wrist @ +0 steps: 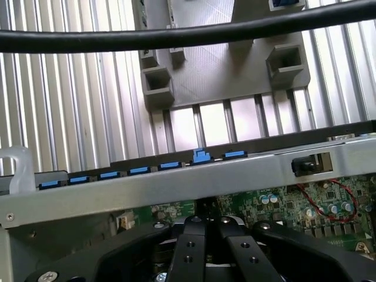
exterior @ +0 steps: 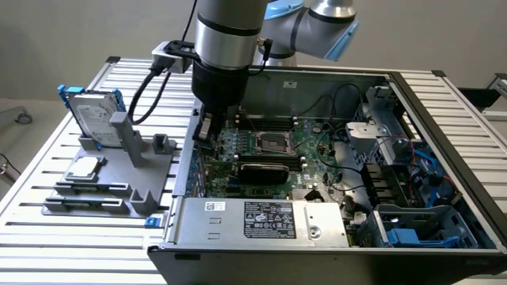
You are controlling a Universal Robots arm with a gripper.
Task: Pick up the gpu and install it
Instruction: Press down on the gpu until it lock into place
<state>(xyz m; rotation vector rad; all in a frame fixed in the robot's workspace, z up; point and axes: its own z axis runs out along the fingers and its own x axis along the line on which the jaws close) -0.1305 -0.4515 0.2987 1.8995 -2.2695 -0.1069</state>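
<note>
At the case point(exterior: 317, 83) wall, the gripper point(exterior: 204, 138) hovers, jaws nearly together, seemingly empty. The gpu point(exterior: 263, 172) looks seated, so installation seems nearly finished.

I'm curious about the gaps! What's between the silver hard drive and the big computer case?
In the exterior view, a tall grey post and a short grey post stand between the hard drive and the computer case.
</note>
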